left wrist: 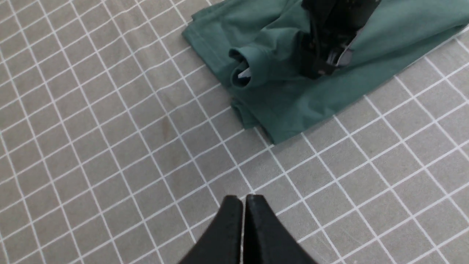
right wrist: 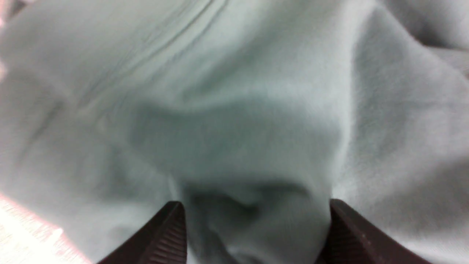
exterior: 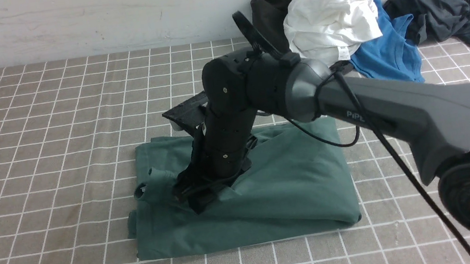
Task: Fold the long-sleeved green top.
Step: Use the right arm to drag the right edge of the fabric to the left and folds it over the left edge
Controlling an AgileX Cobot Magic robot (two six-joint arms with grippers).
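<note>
Behind the work, a heap of other clothes lies against the back wall: a crumpled white garment on top of a dark brown-black one, a bright blue T-shirt spilling out beneath them, and a dark grey-black garment just to the right, all well apart from the green long-sleeved top. From the front, the right arm reaches in across the scene with its black cable trailing, and it hides the middle of the top and part of the clothes heap. The tabletop is covered by a grey-brown cloth with a white grid, with a faint brownish stain near the top's left edge; the wall is plain white and scuffed. The top lies near the middle of the tabletop as a folded, roughly rectangular bundle, with one cuff curled open at its left side. The right hand is down on the left part of the bundle, its fingers spread wide apart and set into the cloth, with a soft ridge of green fabric rising between them. The left hand is clenched, fingertips pressed together, holding nothing, and hangs over bare checked cloth near the top's front left corner.
</note>
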